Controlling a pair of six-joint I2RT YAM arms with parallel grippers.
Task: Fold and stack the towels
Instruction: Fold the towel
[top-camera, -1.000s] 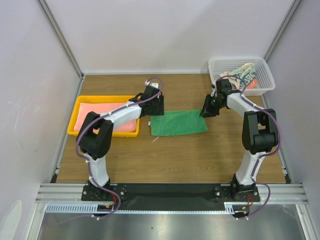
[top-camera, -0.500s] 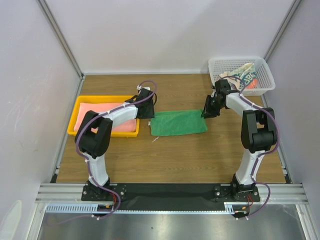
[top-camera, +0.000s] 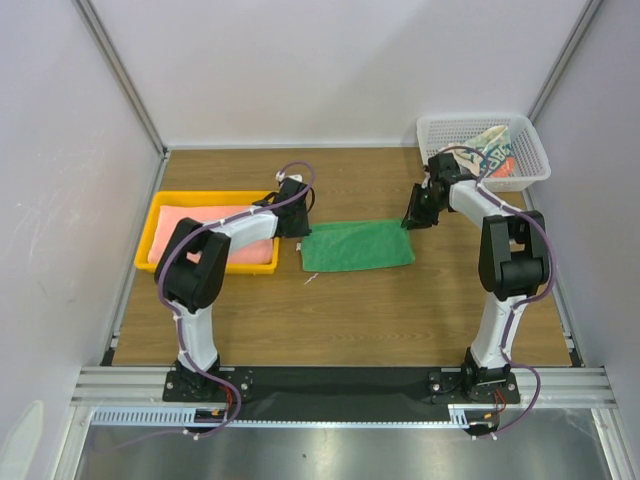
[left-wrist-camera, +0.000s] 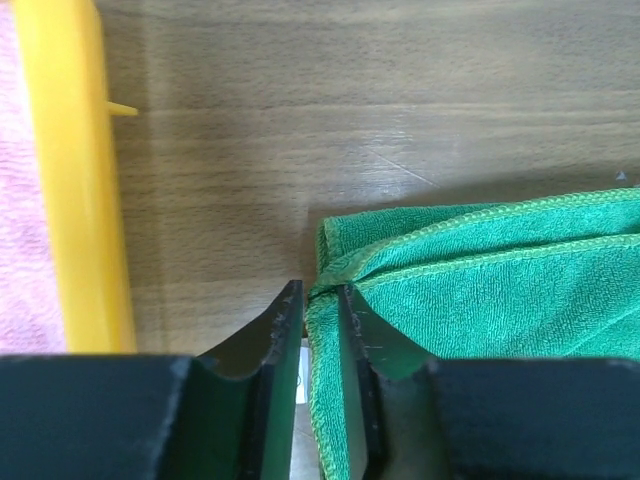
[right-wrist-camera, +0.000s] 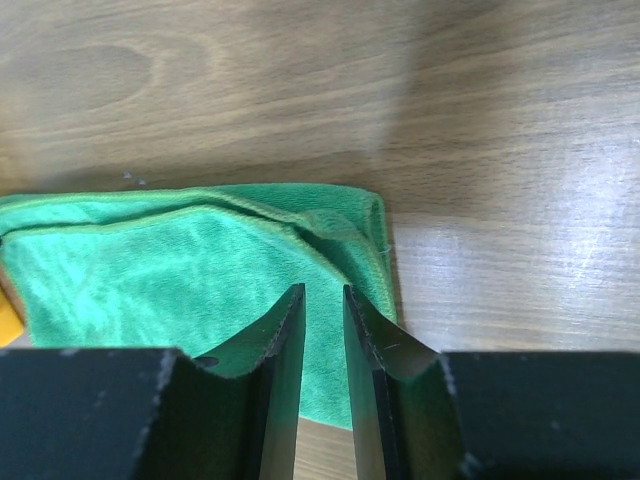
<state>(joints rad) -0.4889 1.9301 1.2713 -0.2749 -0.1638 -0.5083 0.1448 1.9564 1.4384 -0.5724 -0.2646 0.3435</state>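
One towel, the salmon-pink towel (top-camera: 195, 216), looks done in the yellow tray (top-camera: 147, 243), the green towel (top-camera: 358, 246) lies part-folded on the table (top-camera: 350, 315) with left gripper (left-wrist-camera: 320, 335) and right gripper (right-wrist-camera: 324, 345) at its ends, and the patterned towel (top-camera: 497, 152) waits in the white mesh basket (top-camera: 536, 152).

Three towels out here: one pink towel (top-camera: 188, 215), one green towel (top-camera: 358, 246), one patterned towel (top-camera: 497, 150). One yellow tray (top-camera: 150, 232), one white basket (top-camera: 470, 119). Two hands working: left hand (top-camera: 301, 231), right hand (top-camera: 409, 224).
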